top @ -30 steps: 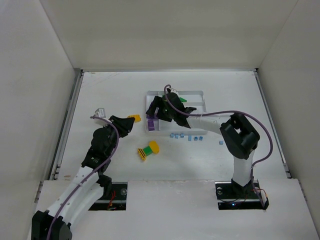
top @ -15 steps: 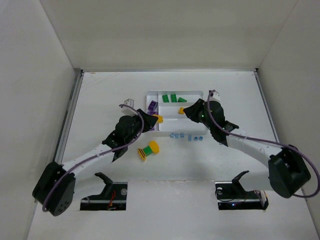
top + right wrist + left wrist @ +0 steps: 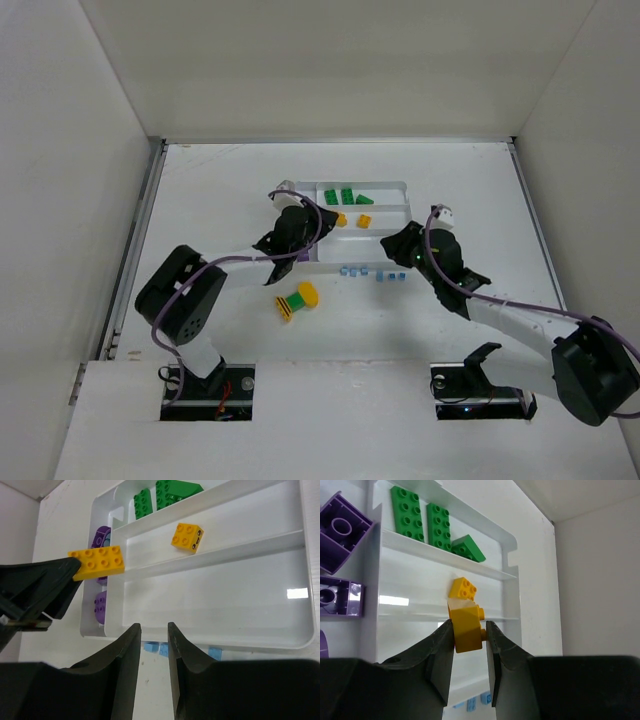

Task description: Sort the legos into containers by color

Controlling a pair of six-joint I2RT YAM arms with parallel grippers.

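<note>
The left gripper (image 3: 469, 635) is clamped on a yellow brick (image 3: 466, 628) over the tray (image 3: 398, 186), near another yellow one (image 3: 462, 588); let go off-line, it could land in the wrong section. The right gripper (image 3: 152, 630), nearly closed, holds nothing; only the top view shows the green-yellow stack (image 3: 296, 300) lying on the table

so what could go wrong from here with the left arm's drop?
1. The left gripper pinches only one end of the yellow brick, so it could twist or slip and land in the wrong section.
2. The brick hangs over the section holding the other yellow brick; releasing here should land it there.
3. The empty right gripper sits close to the tray's near wall and could nudge it.
</note>
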